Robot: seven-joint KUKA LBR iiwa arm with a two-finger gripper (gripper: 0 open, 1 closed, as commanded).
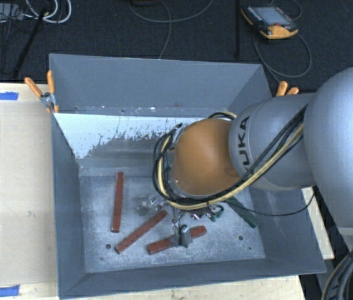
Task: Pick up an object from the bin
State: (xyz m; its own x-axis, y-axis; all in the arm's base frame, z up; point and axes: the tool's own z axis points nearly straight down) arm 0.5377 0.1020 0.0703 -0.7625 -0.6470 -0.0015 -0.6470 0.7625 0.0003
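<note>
Front of the bin (pixel 182 274), nearest me: the gripper (pixel 181 235) is down at floor level, planted over the middle of a short red-brown stick (pixel 160 247). The stick lies slanted close to the front wall, its left end nearer me and its right end poking out past the gripper. I cannot tell whether the gripper is spread or closed (the wrist hardware crowds it), so I do not count the stick as held. Step in hand, as I judge it: getting a grip on this stick. To do it well I want the gripper across the stick's narrow width, not along its length, and centred so the stick does not tip on the lift. It should sit low enough to catch the sides without jamming into the metal floor. Close first, then lift straight up; a sideways drag would likely nudge the longer stick (pixel 140 232) just to the left, whose upper end lies near the gripper. The short stick itself: a thin flat bar, straight-edged, dull brick-brown, probably rigid and light, lying flat on the speckled floor with little to get under. Farther back and left, a third stick (pixel 118 202) of the same colour lies almost end-on to me, well apart. Beyond that is the orange cover (pixel 201 158) on the wrist.
</note>
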